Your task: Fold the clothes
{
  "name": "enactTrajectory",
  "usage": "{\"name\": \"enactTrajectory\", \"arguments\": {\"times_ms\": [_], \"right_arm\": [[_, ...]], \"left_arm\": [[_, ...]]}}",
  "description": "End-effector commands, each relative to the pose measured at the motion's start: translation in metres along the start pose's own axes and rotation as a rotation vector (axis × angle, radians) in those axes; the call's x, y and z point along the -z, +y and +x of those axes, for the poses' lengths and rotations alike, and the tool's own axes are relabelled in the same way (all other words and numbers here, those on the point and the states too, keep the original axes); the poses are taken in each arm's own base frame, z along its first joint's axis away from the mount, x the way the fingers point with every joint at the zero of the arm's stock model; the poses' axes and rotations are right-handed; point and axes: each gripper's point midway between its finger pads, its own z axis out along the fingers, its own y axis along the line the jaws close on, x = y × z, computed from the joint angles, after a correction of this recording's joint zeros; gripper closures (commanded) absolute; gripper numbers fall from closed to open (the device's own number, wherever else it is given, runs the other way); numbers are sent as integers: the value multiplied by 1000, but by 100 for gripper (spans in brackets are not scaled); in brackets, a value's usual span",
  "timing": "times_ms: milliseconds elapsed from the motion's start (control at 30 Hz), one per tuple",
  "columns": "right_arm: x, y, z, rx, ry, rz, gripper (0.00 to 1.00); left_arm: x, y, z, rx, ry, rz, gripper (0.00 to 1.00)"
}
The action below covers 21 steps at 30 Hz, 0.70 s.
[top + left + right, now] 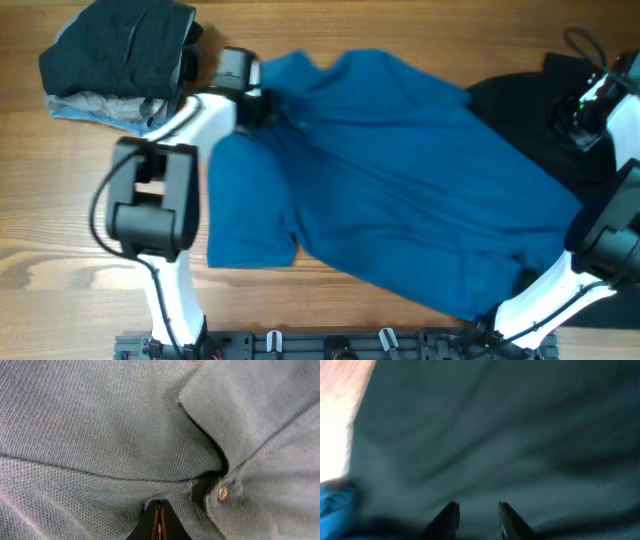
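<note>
- The blue shirt (400, 180) lies spread across the middle of the table (60, 220), slanted. Its collar (240, 415) is toward the far left and its hem is near the right arm's base.
- The left gripper (159, 522) sits at the neck, just beside the button (223, 492). Its fingers are pressed together, apparently on a pinch of the knit, though the tips are half buried in the cloth.
- The right gripper (479, 517) is released, its fingers apart. It hovers over a black garment (510, 105) at the far right, and its view is blurred.
- Risk: a pull by one thin pinch at the neck could drag the whole shirt instead of folding it. The collar could also bunch, or the knit could slip free.
- The hem touches or overlaps the black garment, so that could be dragged along.
- A pile of folded clothes (115, 60) sits at the far left corner, close to the left arm's path.
</note>
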Motion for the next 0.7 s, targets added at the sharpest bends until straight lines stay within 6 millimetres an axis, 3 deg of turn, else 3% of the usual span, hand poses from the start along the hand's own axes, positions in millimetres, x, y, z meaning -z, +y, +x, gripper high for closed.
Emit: {"name": "enactTrajectory", "arguments": {"times_ms": [0,133,233,267,333,367,400,467,500,533,600,667], "right_arm": [[-19,-20,6,0,-44,65,71],[-39,-33,15,-23,-76,90,81],[-60,-78,23,-108,-73,218,86],[-69,-102,23,-151,-65,252,87],[-68,-136,15,-225,-84,274,92],[-60,-152,4,-263,-111,284,95],[-39,-181,-24,-334,-175,296,96],[16,-223,-79,-426,-299,309,96],[43,-233,-104,-446,-363,290,96],[69,-229,-132,-418,-428,231,96],[103,-197,-168,-320,-500,93,92],[116,-161,-175,-269,-501,-18,76]], "left_arm": [[1,75,17,86,29,-230,96],[39,59,2,77,-23,-206,96],[58,55,0,76,-33,-202,96],[64,53,-1,73,-40,-199,96],[76,47,-6,69,-61,-181,92],[79,44,-7,67,-67,-168,90],[86,36,-9,33,-71,-128,87],[93,26,-10,13,-76,-87,82],[94,22,-10,11,-72,-68,80],[94,18,-8,9,-63,-45,79],[93,5,-3,-26,-42,9,76],[92,-13,4,-97,-20,74,71]]}}
